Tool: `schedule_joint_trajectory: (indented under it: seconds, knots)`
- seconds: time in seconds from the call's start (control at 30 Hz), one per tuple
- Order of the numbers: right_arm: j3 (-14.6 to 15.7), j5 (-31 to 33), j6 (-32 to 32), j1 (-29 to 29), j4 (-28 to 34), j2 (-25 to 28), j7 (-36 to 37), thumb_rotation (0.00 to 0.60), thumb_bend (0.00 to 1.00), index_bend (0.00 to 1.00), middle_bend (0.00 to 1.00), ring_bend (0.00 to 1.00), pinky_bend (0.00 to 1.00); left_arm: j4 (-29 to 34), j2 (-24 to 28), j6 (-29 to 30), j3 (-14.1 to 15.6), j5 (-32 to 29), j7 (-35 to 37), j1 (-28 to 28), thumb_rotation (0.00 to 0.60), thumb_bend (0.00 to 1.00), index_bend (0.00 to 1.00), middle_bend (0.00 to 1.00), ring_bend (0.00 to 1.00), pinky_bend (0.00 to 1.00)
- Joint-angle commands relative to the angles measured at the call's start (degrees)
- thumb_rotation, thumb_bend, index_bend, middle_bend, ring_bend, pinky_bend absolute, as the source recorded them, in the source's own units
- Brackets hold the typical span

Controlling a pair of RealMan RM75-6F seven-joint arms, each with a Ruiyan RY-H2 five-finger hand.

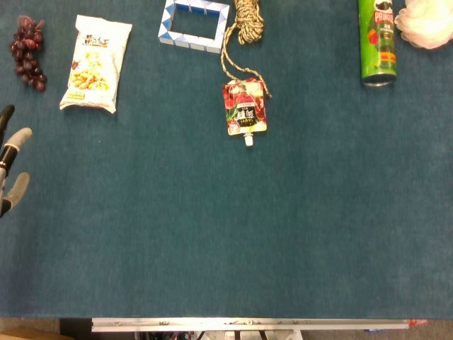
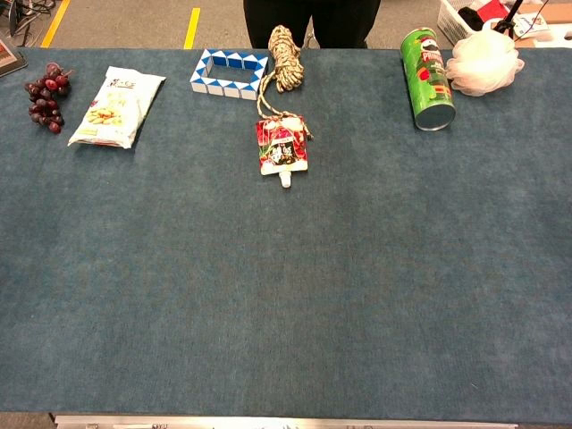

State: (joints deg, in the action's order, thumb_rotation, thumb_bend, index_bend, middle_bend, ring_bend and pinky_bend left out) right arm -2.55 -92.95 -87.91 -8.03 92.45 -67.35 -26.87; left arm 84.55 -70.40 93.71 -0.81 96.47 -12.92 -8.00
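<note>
Blue felt covers the table (image 2: 286, 295), and every object lies along its far edge.

At the left rim of the head view the left hand (image 1: 10, 166) pokes in: its fingers (image 1: 19, 136) are spread apart and hold nothing, over bare cloth. The chest view does not show it. The right hand is out of both views.

Up and to the right of that hand lies the snack bag (image 1: 95, 64), flat, well apart from the fingers. It is a white pillow pack printed with yellowish pieces and dark lettering at its top, its long side running away from the robot. Nothing lies between hand and bag.

Left of the bag sits a bunch of dark red grapes (image 1: 27, 52). Right of it comes a blue-and-white block frame (image 1: 194, 24), forming an open rectangle. Next, a coil of rope (image 1: 248, 20), one strand trailing down to a red pouch (image 1: 245, 106) with its white spout pointing toward the robot. Further right a green can (image 1: 377, 42) lies on its side, and just beside it a white mesh puff (image 1: 426, 23).
</note>
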Motion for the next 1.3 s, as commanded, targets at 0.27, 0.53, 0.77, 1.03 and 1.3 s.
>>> schedule_joint_trajectory:
  seconds: [0.27,0.53,0.77,1.03,1.3]
  knots:
    - [0.1,-0.6,1.3,-0.6,-0.5,-0.6,1.1,0.6,0.03,0.45,0.33,0.28,0.39,0.3,0.7,1.0,-0.1,0.2,0.0,1.0,0.6,0.26,0.21,0.08,0.15,0.31]
    - [0.1,-0.6,2.3,-1.1,-1.0,-0.7,2.3,0.6,0.03,0.45,0.33,0.28,0.39,0.2,0.5,0.8,-0.1,0.3,0.1,1.1,0.6,0.26,0.18,0.08,0.15,0.31]
    - [0.2,-0.6,2.5,-1.0,-0.7,-0.4,2.4,0.6,0.03,0.45,0.33,0.28,0.39,0.3,0.4,0.2,-0.1,0.3,0.3,1.1,0.6,0.26,0.18,0.08,0.15,0.31]
    - [0.3,-1.0,2.8,-1.0,-0.7,-0.5,2.8,0.6,0.03,0.45,0.33,0.28,0.39,0.2,0.4,-0.1,0.0,0.6,0.6,1.2,0.6,0.26,0.18,0.08,0.15,0.31]
    - [0.5,-3.8,1.4,-1.6,-3.3,-2.1,6.9,0.6,0.04,0.45,0.33,0.28,0.39,0.3,0.3,0.0,0.3,1.7,3.4,0.9,0.6,0.26,0.18,0.08,0.16,0.31]
